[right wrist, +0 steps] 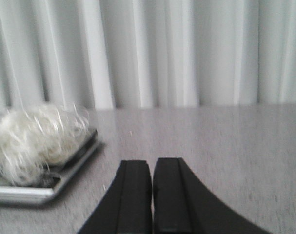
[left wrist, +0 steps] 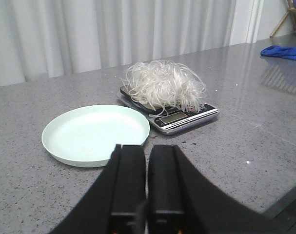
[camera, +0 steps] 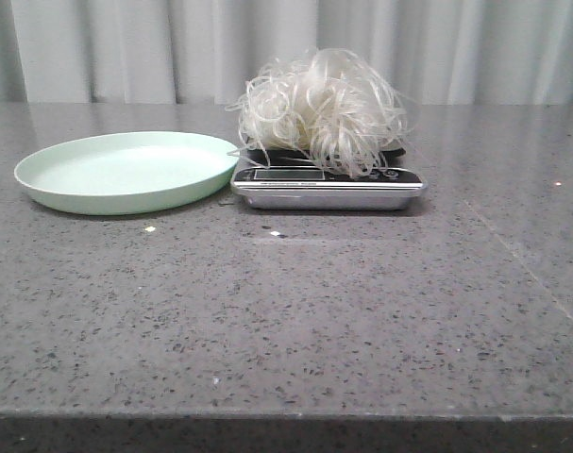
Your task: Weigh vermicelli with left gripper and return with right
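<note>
While neither arm shows from the front, each wrist camera catches its tool empty, left tool (left wrist: 147,183) and right tool (right wrist: 151,195) pressed narrow. Beyond them, the vermicelli (camera: 322,109) sits heaped on the scale (camera: 328,189) beside a green plate (camera: 126,172); only the left wrist view shows a blue cloth (left wrist: 283,51) on the desk (camera: 286,311).

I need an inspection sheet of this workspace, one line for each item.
Surface: grey speckled table, a few small white crumbs.
Job's things: vermicelli piled on the scale; green plate beside it, bare.
Clutter: blue cloth far off on the table.
End effectors: left end effector shut, holding nothing; right end effector shut, holding nothing.
Cables: nothing seen.
Surroundings: pale curtain behind.
</note>
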{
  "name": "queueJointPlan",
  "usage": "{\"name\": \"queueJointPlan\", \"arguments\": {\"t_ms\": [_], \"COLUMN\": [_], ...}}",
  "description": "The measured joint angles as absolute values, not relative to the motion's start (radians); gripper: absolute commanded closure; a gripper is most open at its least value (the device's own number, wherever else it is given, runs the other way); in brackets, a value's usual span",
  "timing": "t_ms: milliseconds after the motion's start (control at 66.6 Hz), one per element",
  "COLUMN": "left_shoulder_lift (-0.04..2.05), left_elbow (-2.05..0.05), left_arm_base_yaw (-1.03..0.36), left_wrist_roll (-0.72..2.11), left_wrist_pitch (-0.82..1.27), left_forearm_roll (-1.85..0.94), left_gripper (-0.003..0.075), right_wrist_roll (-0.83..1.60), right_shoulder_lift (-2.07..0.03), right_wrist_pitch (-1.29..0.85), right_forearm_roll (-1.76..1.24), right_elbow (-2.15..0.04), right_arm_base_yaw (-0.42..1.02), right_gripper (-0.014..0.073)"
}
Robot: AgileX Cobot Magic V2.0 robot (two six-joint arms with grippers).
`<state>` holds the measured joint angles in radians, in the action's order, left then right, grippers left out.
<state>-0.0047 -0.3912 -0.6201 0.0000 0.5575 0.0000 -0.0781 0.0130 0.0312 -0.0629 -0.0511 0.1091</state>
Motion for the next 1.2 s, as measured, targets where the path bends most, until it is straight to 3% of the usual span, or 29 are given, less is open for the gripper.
{"name": "queueJointPlan", "arguments": {"t_ms": [255,555,645,780,871,1201], "left_shoulder_lift": [-0.005,-0.005,-0.005,-0.005,-0.005,-0.005], "left_elbow": [-0.391,-0.387,-0.387,-0.387,-0.387,-0.387], "left_arm_base_yaw": [-0.62,-0.62,-0.62,-0.62,-0.62,-0.62], "left_wrist_roll": [0.0,0.0,0.0,0.0,0.0,0.0], "left_wrist_pitch": [0.558,0.548,0.548,0.546,0.546,0.546], "left_forearm_roll": [0.0,0.0,0.0,0.0,0.0,0.0], "left_gripper": [0.0594,0.0594,0.0594,0.0594,0.0594,0.0594], "right_wrist_roll": [-0.078,-0.078,-0.078,-0.078,-0.078,-0.078], "right_shoulder_lift": [-0.226,-0.46,-0.516,-0.619,-0.708,-1.113], "right_wrist_pitch": [-0.142,-0.17,-0.192,-0.282,-0.353,-0.557], "right_forearm_roll": [-0.063,-0.064,-0.064,-0.065,-0.065,-0.065], "right_elbow": [-0.355,-0.399,-0.434,-0.568,-0.684,-1.173], "right_arm_base_yaw": [0.109,0.109,0.109,0.117,0.152,0.419], "right_gripper": [0.0405,0.0398,0.0338,0.012,0.0025,0.0015]}}
